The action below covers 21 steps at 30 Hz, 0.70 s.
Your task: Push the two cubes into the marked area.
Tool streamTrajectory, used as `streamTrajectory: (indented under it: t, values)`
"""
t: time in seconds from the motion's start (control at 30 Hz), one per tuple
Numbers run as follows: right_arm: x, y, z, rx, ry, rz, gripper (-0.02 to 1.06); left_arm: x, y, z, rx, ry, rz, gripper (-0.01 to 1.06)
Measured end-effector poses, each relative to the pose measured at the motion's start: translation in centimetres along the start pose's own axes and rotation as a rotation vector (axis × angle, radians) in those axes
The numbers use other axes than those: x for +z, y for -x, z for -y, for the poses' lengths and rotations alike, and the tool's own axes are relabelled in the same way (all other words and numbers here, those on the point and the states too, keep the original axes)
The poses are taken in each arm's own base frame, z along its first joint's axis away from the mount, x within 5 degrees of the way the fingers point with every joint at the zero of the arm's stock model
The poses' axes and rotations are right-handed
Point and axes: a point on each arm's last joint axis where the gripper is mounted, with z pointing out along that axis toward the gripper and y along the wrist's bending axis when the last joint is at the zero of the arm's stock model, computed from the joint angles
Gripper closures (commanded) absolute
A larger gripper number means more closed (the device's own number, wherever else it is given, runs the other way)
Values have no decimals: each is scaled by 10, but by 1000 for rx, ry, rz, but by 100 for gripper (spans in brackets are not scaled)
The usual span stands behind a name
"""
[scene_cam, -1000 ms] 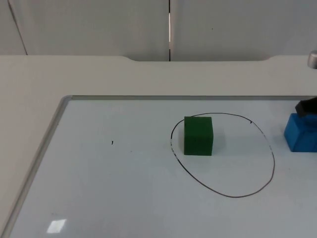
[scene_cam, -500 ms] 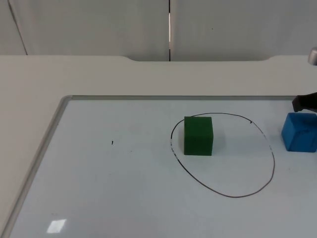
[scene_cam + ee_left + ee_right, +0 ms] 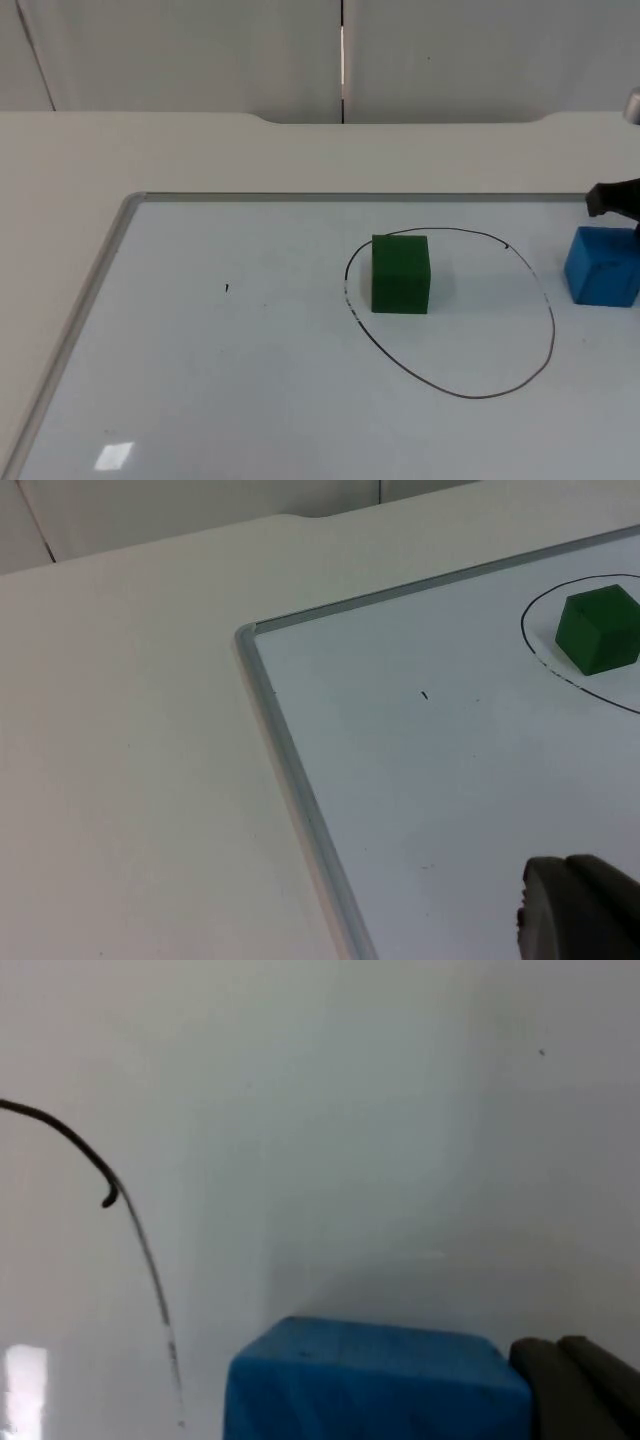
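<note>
Nudging the blue cube (image 3: 603, 266) closer to the marked circle (image 3: 450, 314), the right gripper (image 3: 612, 199), fingers' spread indiscernible, has it just outside the line at the top view's right edge; green cube (image 3: 401, 273) already inside

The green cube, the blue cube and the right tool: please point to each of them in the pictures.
green cube (image 3: 400, 275), top view, on its front face.
blue cube (image 3: 603, 268), top view, on its front face, outside the drawn outline.
right tool (image 3: 612, 199), top view, on its black tip behind the blue cube.

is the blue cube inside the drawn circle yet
No, the blue cube sits just outside the black circle, by its right side.
</note>
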Motion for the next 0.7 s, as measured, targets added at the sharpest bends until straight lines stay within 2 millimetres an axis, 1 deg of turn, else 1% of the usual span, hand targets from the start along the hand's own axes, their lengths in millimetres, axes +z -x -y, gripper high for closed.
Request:
streamTrajectory:
  t: [0.13,0.2,0.37,0.7]
  values:
    - [0,-1,-7,-16,9,2,105,0,0,0,0,0,0,105]
    - [1,-2,-17,-40,20,12,105,0,0,0,0,0,0,105]
    - [1,-2,-29,-66,36,36,105,0,0,0,1,2,0,105]
    - [1,-2,-31,-72,39,40,105,0,0,0,1,2,0,105]
